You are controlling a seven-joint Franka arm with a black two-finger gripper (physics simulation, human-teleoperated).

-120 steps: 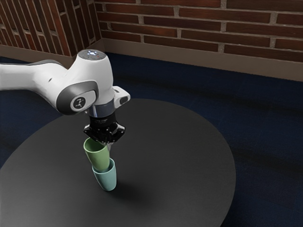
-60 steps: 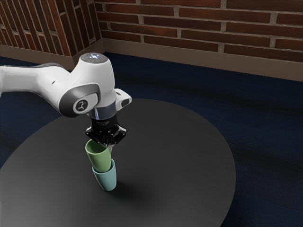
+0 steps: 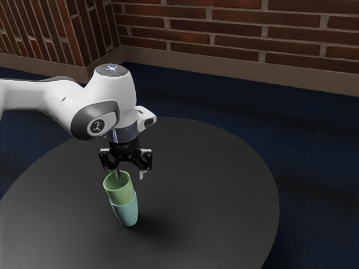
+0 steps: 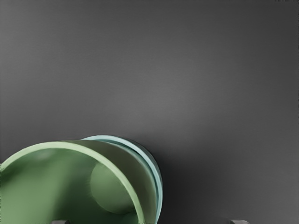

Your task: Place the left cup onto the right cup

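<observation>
Green cup nested in teal cup; tool spread apart above rim. Stacking apparently done; withdrawal left.

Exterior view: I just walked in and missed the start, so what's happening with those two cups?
A single robot arm is stacking cups on a round black table. The green cup sits nested in the teal cup, which stands on the table. The gripper hovers open right over the green cup's rim, gripping nothing.
</observation>
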